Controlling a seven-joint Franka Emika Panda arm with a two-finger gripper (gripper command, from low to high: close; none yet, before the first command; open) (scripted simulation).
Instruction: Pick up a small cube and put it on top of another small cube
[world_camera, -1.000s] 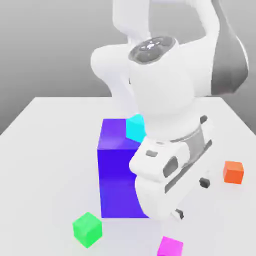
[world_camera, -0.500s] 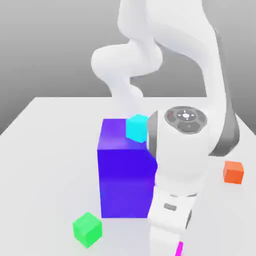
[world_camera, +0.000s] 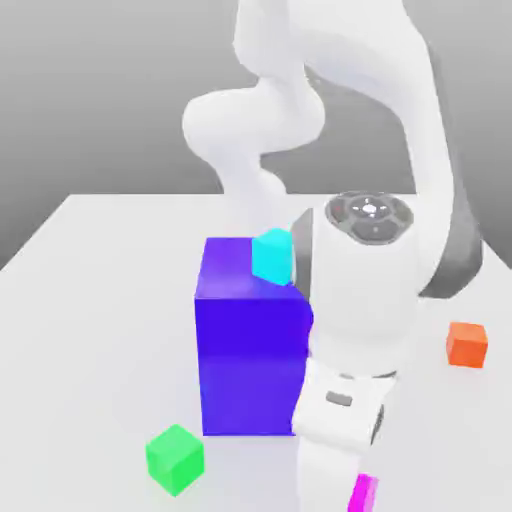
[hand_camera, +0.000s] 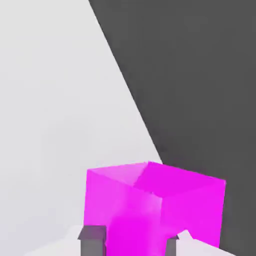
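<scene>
The small magenta-pink cube (hand_camera: 150, 205) sits between my gripper's (hand_camera: 132, 243) two dark fingertips (hand_camera: 92, 240), which are shut against its sides. In the exterior view a sliver of this cube (world_camera: 365, 492) shows at the front edge, just under the white hand (world_camera: 340, 415). The bright green cube (world_camera: 175, 458) rests on the table toward the exterior view's left of the hand, with a gap between them and nothing on top of it.
A tall blue-violet block (world_camera: 250, 350) stands close behind the hand, with a cyan cube (world_camera: 272, 255) on its top. An orange cube (world_camera: 467, 343) lies at the exterior view's right. The table's edge (hand_camera: 145, 130) runs close to the magenta cube.
The arm swung over the magenta cube and came down on it. The fingers closed on the cube, and a little more of the cube now shows under the hand.
</scene>
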